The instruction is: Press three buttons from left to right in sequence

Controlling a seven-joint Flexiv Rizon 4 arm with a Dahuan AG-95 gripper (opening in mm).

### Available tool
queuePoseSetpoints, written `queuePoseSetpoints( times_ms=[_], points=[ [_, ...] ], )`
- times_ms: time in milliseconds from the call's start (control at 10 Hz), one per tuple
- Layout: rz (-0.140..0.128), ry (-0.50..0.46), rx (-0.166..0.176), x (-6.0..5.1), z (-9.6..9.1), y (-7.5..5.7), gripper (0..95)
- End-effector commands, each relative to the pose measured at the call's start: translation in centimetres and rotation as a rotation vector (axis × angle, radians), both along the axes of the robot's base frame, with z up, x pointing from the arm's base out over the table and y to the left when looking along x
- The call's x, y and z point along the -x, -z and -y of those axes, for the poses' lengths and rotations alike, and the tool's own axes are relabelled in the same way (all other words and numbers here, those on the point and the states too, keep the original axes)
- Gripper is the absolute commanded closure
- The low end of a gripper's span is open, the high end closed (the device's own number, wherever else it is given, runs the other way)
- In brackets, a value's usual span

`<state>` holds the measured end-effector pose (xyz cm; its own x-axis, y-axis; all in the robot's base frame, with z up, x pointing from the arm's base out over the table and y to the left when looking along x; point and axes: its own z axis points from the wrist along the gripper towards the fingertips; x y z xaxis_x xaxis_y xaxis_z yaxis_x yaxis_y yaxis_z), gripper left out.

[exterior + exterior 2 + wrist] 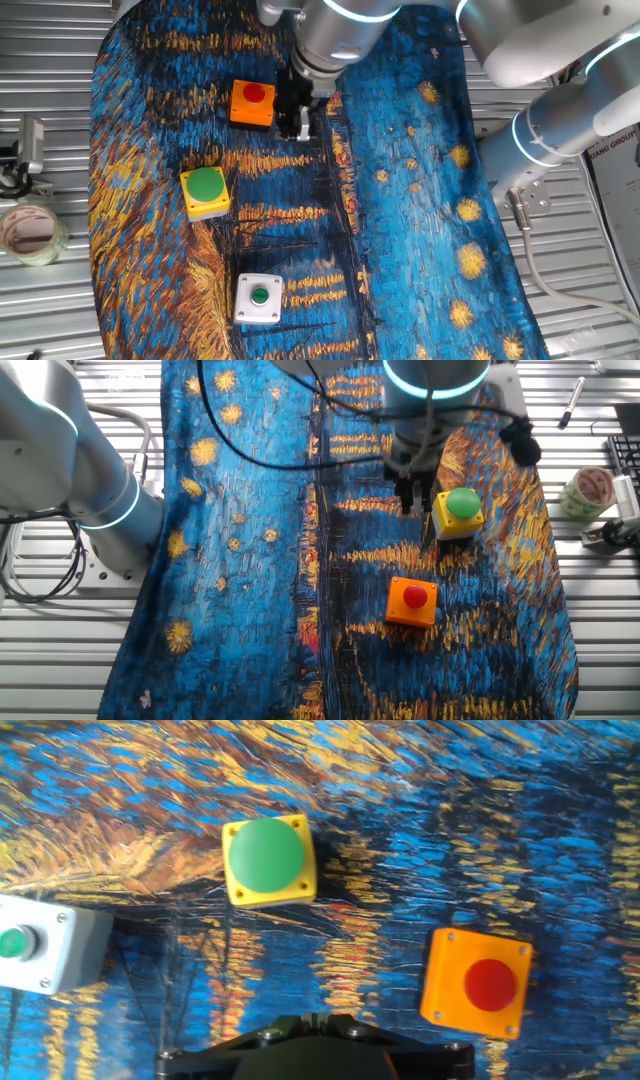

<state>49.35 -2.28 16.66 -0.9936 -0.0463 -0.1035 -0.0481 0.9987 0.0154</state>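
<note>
Three button boxes sit on the painted cloth. The orange box with red button [252, 103] [412, 601] [478, 983], the yellow box with large green button [205, 190] [458, 510] [268, 860] and the white box with small green button [259, 298] [40, 942] form a row. The white box is hidden in the other fixed view. My gripper [295, 125] [413, 500] [318, 1019] hovers above the cloth just beside the orange box, touching no button. Its fingertips are pressed together, holding nothing.
A tape roll [30, 232] [588, 490] lies off the cloth on the slatted metal table. A pen [572, 400] lies at the table's far corner. The robot arm's base [545, 130] stands beside the cloth.
</note>
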Motion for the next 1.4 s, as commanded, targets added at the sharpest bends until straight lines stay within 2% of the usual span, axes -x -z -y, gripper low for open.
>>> queuePoseSetpoints(
  times_ms=[100,400,700,1100,1400],
  points=[
    [0.008,-0.028,-0.001,0.5,1.3,0.5,95.0],
    [0.005,-0.041,-0.012,1.0,2.7,0.8,95.0],
    [0.011,-0.053,-0.037,1.5,4.6,1.7,95.0],
    [0.013,-0.075,-0.023,0.9,6.2,2.5,95.0],
    [0.024,-0.066,-0.022,0.6,6.4,3.0,95.0]
  ],
)
